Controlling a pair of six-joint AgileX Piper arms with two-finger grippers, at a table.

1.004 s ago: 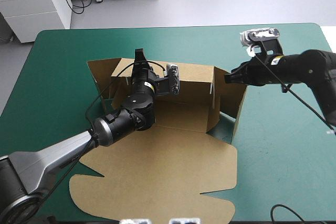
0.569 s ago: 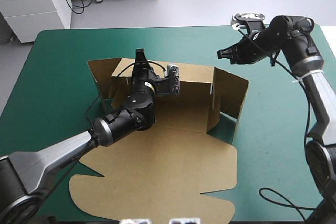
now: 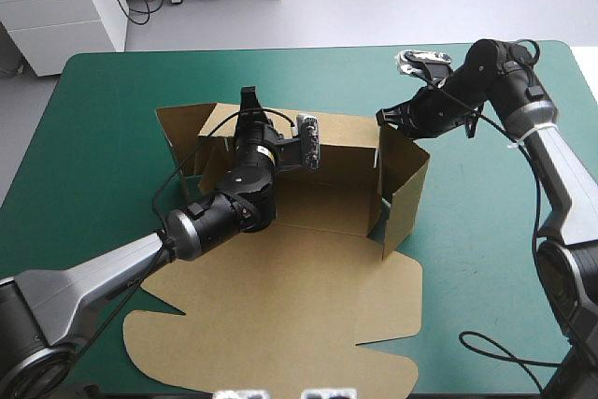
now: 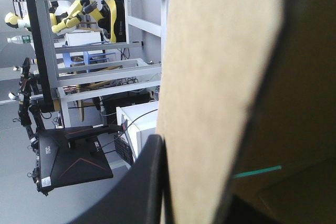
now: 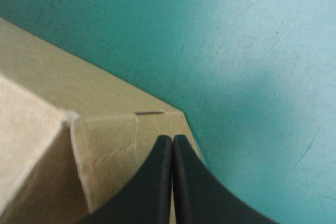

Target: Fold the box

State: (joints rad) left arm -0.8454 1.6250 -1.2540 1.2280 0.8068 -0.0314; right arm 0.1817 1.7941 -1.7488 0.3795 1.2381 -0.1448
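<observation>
Box [image 3: 327,195], walls part-raised, on the teal-green bench [image 3: 103,128]. Left end effector [image 3: 249,100] pinches its far wall; right end effector [image 3: 385,117], closed on nothing, at the right wall's far corner.

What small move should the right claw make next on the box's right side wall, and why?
Probably push the right claw a little inward. It is shut, its tip against the top corner of the right side wall, which stands raised but angled outward, while the left claw pinches the back wall upright.
</observation>
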